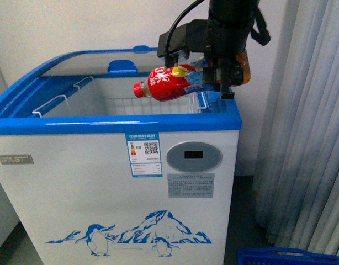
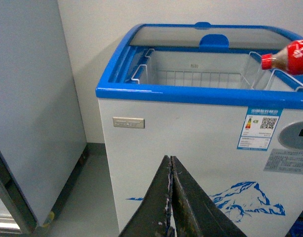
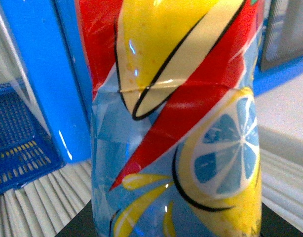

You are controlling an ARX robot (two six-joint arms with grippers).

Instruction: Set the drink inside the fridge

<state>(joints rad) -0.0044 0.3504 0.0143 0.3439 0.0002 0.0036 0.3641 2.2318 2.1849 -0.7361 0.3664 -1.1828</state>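
In the upper right of the front view, the right gripper (image 1: 222, 74) is clamping its jaws on the drink (image 1: 172, 83) and carrying it sideways, red cap pointing left, so the bottle is hanging over the right end of the fridge (image 1: 117, 165), whose open top is leaving the white wire basket (image 1: 133, 105) below reachable. At the bottom centre of its own wrist view, the left gripper (image 2: 170, 197) is pressing its fingers together on nothing, idling well clear in front of the cabinet, presumably to keep out of the way.

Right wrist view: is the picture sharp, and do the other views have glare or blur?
Right wrist view: the drink fills the frame, slightly soft, with small glare spots. Front view: mildly soft, a light streak along the fridge rim. Left wrist view: the left gripper is dark but fairly sharp.
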